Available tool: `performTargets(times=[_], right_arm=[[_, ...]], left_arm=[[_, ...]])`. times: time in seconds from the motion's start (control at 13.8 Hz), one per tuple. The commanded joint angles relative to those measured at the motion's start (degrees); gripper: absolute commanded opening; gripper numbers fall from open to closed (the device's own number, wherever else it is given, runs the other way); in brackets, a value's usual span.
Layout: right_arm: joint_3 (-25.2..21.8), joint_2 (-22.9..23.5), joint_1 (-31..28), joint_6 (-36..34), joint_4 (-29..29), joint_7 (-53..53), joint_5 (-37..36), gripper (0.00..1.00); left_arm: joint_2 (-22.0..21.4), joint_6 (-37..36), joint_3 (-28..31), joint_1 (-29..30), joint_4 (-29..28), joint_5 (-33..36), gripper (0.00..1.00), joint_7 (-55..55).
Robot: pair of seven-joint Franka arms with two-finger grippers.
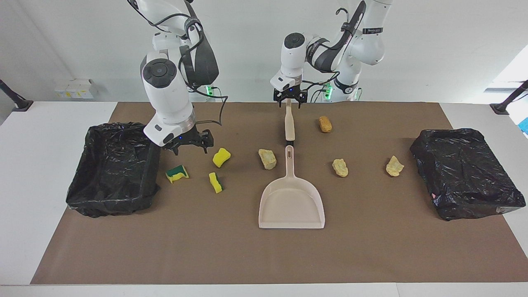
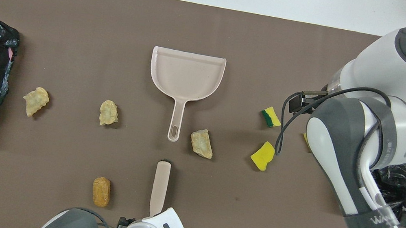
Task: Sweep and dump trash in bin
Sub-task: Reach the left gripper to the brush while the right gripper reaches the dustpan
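Overhead clock, centred on the dustpan (image 1: 291, 204). You have seven trash pieces:
- Three yellow-green sponge bits (image 1: 221, 156) (image 1: 177, 173) (image 1: 215, 182), spongy and cut in blocks, at 3–4 o'clock.
- Three pale, rough stone-like lumps (image 1: 267, 159) (image 1: 340, 167) (image 1: 394, 166), one at 5 and two at 8 o'clock.
- One orange-brown lump (image 1: 325, 123) at 7 o'clock.

One smooth plastic dustpan and one hand brush (image 1: 289, 123) at 6 o'clock. Two bins (image 1: 82, 194) (image 1: 453, 133) lined with crinkly black bags sit at the 3 and 9 o'clock mat edges.

Your widest open run of brown mat (image 1: 165, 247) on the white worktop (image 1: 41, 165) is at 12 o'clock.

Your left claw (image 1: 288, 105) is at the brush handle's tip; it doesn't grip it yet. Your right claw (image 1: 190, 149) is spread and empty, over the mat beside the sponges.
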Motion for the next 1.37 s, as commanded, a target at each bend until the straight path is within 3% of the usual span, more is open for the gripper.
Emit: performTargets(times=[0.0,0.58,0.65,0.87,0.94,1.3], right_arm=[[0.4,-1.6,-0.4,1.7,-2.3,0.6,-0.9,1.00],[0.5,-2.2,-0.4,1.7,-3.6,0.1,-0.9,1.00],[0.4,-2.2,-0.4,1.7,-3.7,0.1,-0.9,1.00],[0.4,-2.2,-0.1,1.7,-3.6,0.1,-0.9,1.00],[0.4,-2.2,-0.1,1.7,-3.6,0.1,-0.9,1.00],[0.6,-2.2,-0.1,1.3,-3.5,0.8,-0.3,1.00]], left_arm=[[-0.9,-0.1,0.9,-1.6,-0.7,-1.5,0.70,-1.0],[-1.1,-2.8,1.0,-1.5,-0.7,-6.2,0.68,-0.4],[-1.0,-2.9,1.0,-1.5,-0.7,-6.2,0.60,-0.3],[-0.8,-3.1,1.1,-1.3,-0.6,-6.2,0.07,0.3],[-0.9,-4.2,1.1,-1.3,-0.5,-6.2,0.00,0.8],[0.6,-11.1,1.5,0.2,4.8,-6.0,0.00,0.6]])
